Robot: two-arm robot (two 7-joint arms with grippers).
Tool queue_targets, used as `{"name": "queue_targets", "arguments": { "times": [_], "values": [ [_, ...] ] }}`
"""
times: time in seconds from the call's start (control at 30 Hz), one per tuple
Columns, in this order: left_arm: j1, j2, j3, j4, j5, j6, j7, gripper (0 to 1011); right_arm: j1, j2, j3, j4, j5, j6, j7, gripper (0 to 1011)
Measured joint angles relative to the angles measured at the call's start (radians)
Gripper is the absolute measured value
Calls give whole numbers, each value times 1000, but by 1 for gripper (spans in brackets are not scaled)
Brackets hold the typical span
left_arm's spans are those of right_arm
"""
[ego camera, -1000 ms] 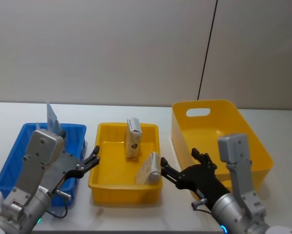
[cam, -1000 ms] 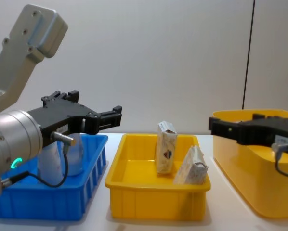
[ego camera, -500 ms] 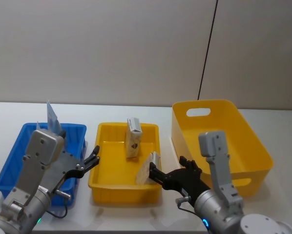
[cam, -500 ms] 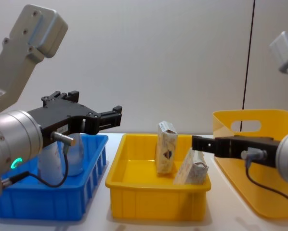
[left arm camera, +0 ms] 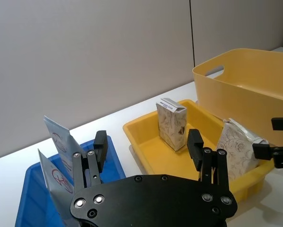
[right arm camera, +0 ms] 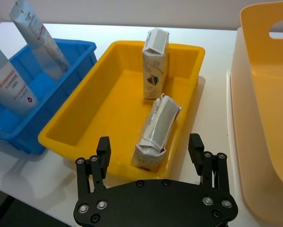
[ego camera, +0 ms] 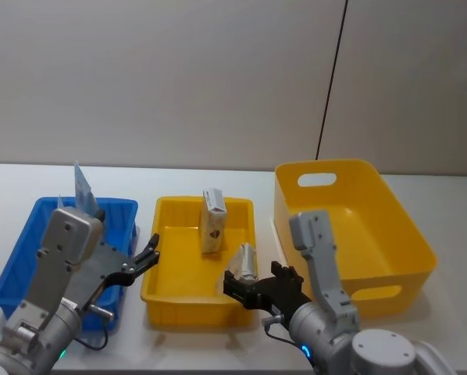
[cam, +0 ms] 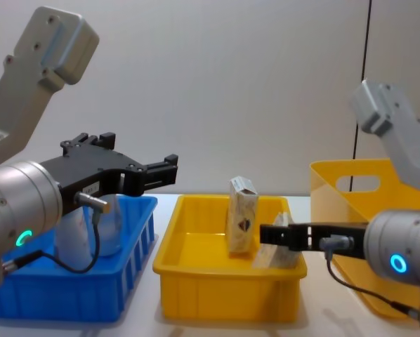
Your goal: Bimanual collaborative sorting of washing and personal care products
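Carton (right arm camera: 158, 124) between spread right gripper (right arm camera: 150, 141) jaws; chest view half-hides it.

You've got two pale-blue tubes (right arm camera: 37, 40), two cream cartons (right arm camera: 154, 71), one blue bin (right arm camera: 82, 49), one shallow yellow tray (right arm camera: 115, 106), and one deep yellow tub (right arm camera: 264, 118) at three o'clock.

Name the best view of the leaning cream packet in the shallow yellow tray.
Right wrist view: the leaning cream packet lies full-length before the open right end effector. Head view shows its top; left wrist view, beyond the left end effector, its side; chest view half hides it.
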Motion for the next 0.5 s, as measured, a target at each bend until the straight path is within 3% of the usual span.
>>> {"name": "queue_targets", "arguments": {
  "times": [0.5],
  "values": [
    [0, 0, 0, 0, 0, 0, 0, 1001, 64, -31, -16, 102, -23, 19, 9, 1003]
  ]
}}
